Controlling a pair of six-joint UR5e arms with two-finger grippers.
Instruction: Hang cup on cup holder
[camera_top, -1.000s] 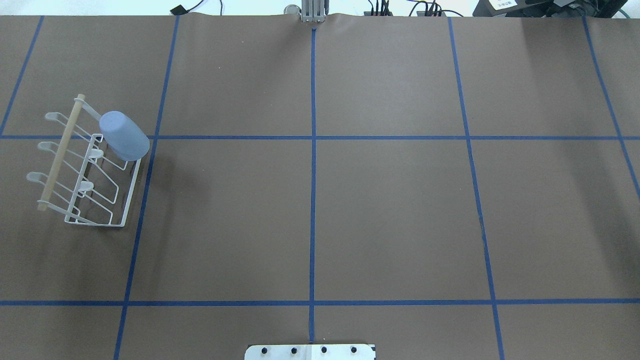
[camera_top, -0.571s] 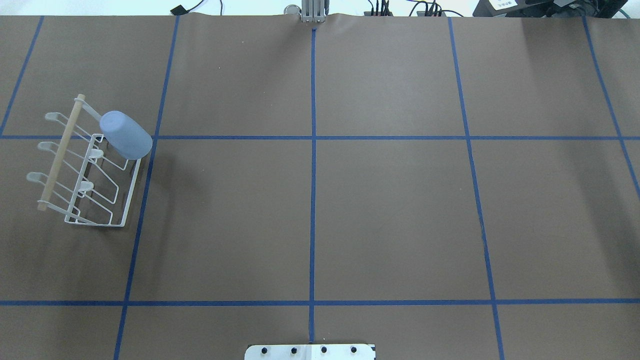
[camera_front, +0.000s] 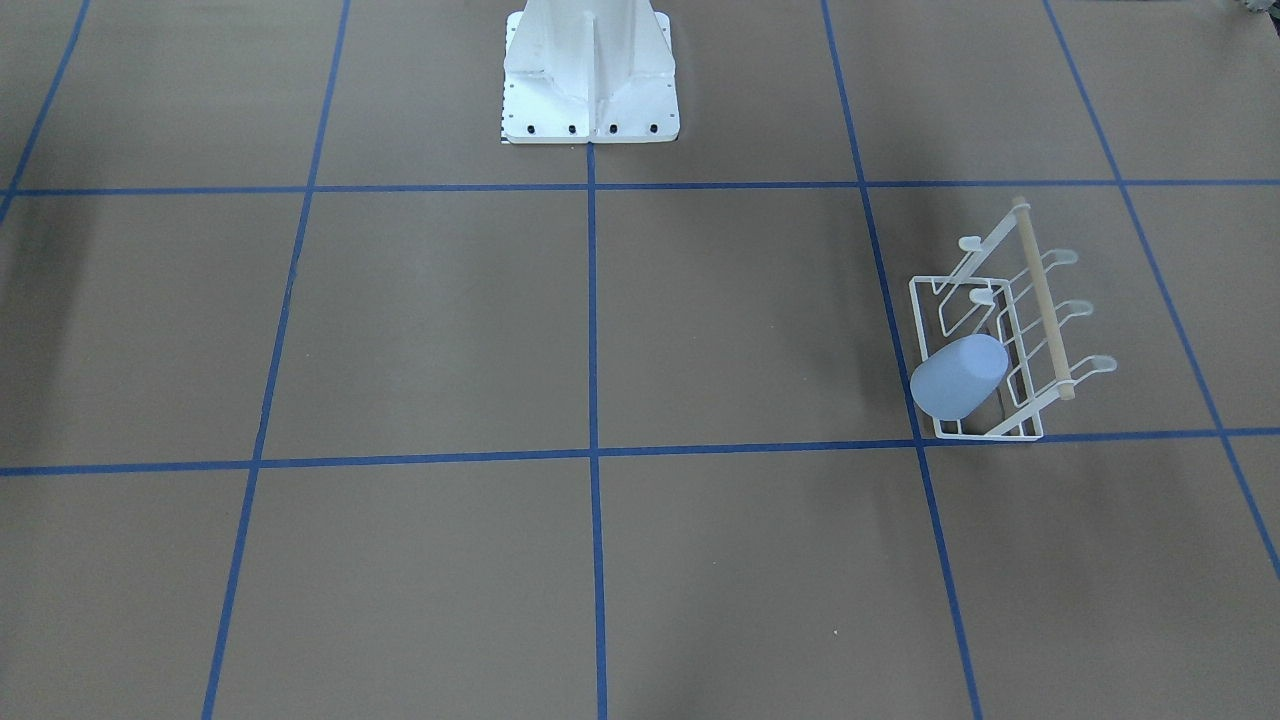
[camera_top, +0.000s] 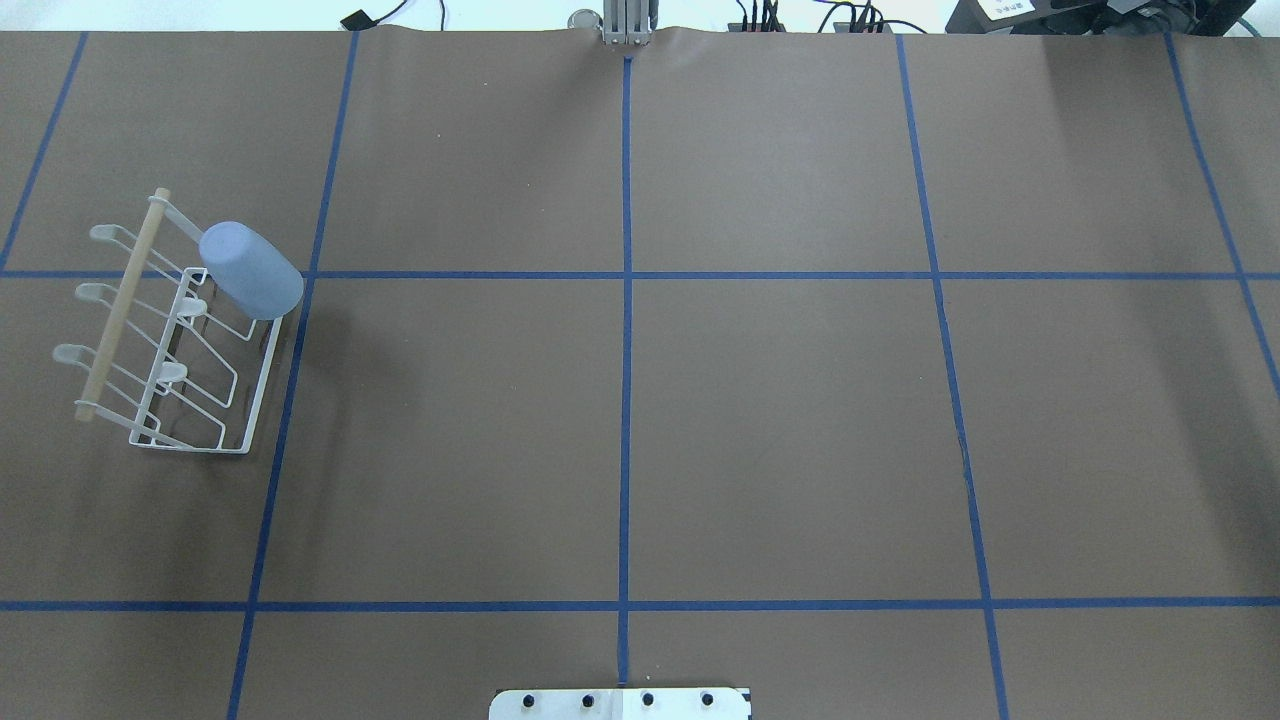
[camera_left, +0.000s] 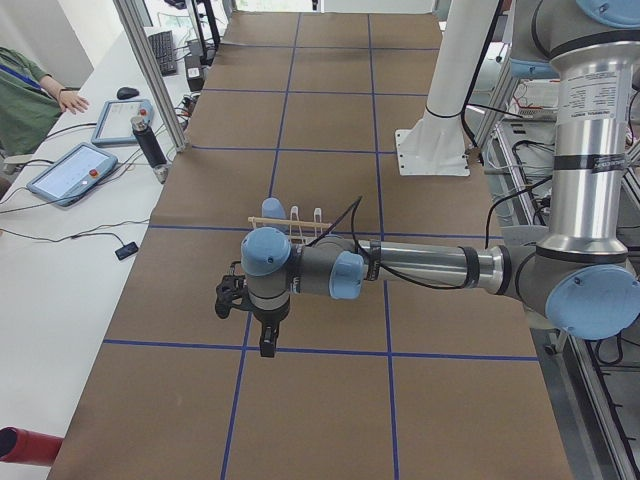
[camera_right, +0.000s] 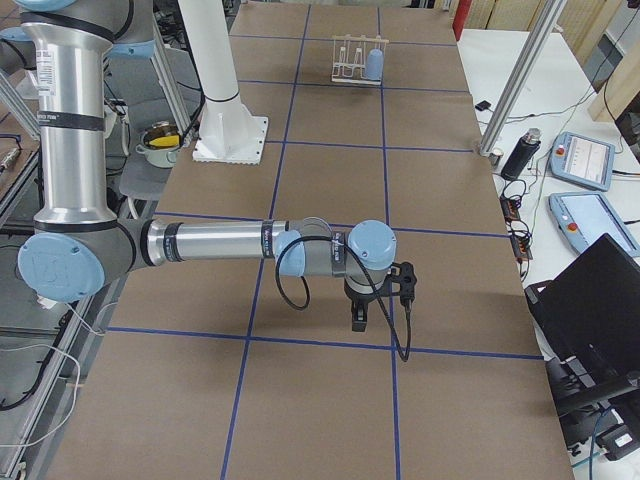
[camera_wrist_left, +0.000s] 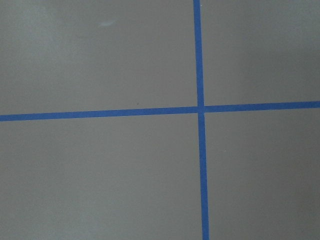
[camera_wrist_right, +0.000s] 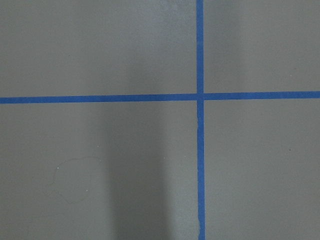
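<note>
**Front-facing view.** One cup (camera_front: 958, 377) is recorded mouth-down on the cup holder (camera_front: 990, 436). It sits at the holder's corner toward the far edge and the middle of the bench (camera_front: 700, 330). The holder stands near the left edge of the bench. One pedestal (camera_front: 590, 70) is noted at the near edge. No arm is shown.

**Overhead view.** Against the picture of a second ago, the cup (camera_top: 250, 270) is found shifted slightly at its rim. Against the later picture it is barely moved. It is judged to have settled on its prong unsupported, and the hanging is taken as done. One cup holder (camera_top: 264, 385) and one wooden rod (camera_top: 122, 305) are counted, with five bare prongs (camera_top: 87, 291). The sixth is presumed to be inside the cup.

**Left side view.** The left arm's fingers (camera_left: 267, 348) are seen hanging over the bench on the left-edge side of the holder, well apart from the cup (camera_left: 271, 208). Whether they are apart or together cannot be told.

**Right side view.** The right arm's fingers (camera_right: 358, 320) are seen toward the right edge, far from the cup (camera_right: 374, 64). Their state cannot be told either.

**Wrist views.** Only bare bench and one crossing of tape lines (camera_wrist_left: 200, 109) is shown in each. No fingers are shown.
</note>
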